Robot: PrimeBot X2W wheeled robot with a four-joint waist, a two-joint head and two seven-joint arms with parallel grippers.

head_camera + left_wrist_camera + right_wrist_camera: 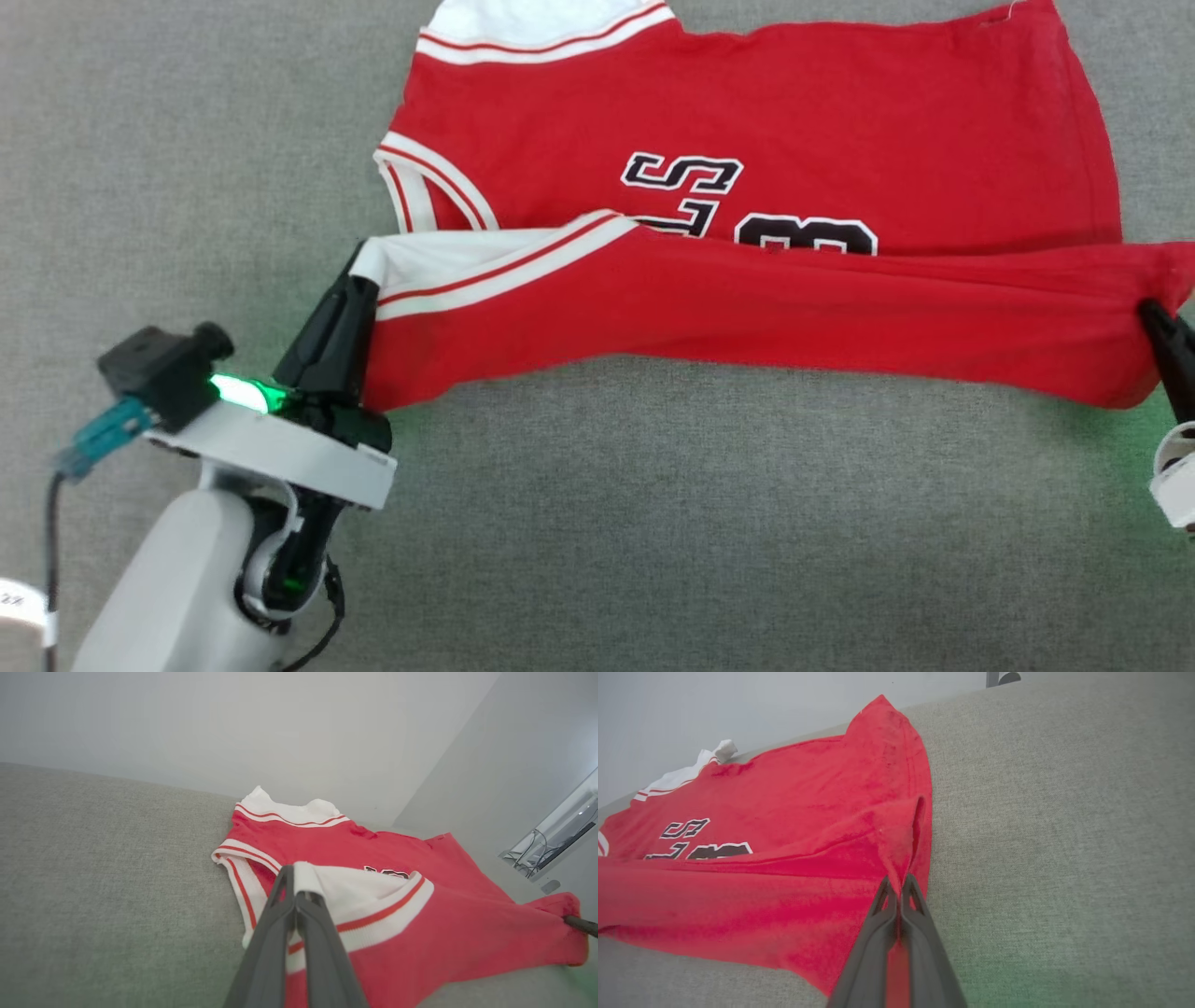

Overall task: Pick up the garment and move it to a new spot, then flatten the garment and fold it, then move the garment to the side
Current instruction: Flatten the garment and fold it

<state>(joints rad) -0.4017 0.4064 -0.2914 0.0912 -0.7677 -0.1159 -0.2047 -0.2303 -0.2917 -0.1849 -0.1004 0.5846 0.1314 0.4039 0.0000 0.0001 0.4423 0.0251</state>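
The garment (pixel 747 121), a red shirt with white striped sleeve ends and black lettering, lies on the grey surface. Its near edge is lifted and drawn over the lower part. My left gripper (pixel 359 271) is shut on the white sleeve end at the left, and the left wrist view shows the same pinch (pixel 295 884) on that sleeve. At the far right my right gripper (pixel 1150 313) is shut on the red hem corner, seen again in the right wrist view (pixel 896 882). The garment (pixel 784 826) hangs taut between both.
A grey fabric-covered surface (pixel 653 523) spreads under everything, with free room in front of the shirt and to the left. A pale wall (pixel 280 728) rises behind the surface's far edge. Cables and equipment (pixel 546 849) show at the far right of the left wrist view.
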